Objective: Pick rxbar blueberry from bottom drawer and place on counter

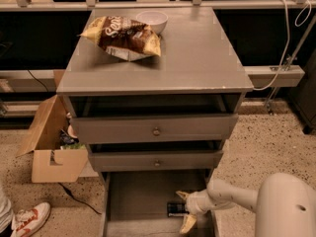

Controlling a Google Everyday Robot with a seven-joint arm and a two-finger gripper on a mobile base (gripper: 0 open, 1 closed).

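Observation:
The rxbar blueberry [175, 209] lies flat on the floor of the open bottom drawer [138, 201], a small dark bar near the right side. My gripper [184, 210] is inside the drawer at the bar's right end, its two pale fingers spread, one above and one below the bar's end. The fingers are open and hold nothing. The arm comes in from the lower right. The counter [197, 58] is the grey cabinet top above.
A brown-and-yellow chip bag [123, 37] and a white bowl [152, 19] sit on the counter's back left. Two upper drawers with brass knobs [156, 131] stand slightly open. An open cardboard box [52, 142] and a shoe [29, 218] are on the floor at left.

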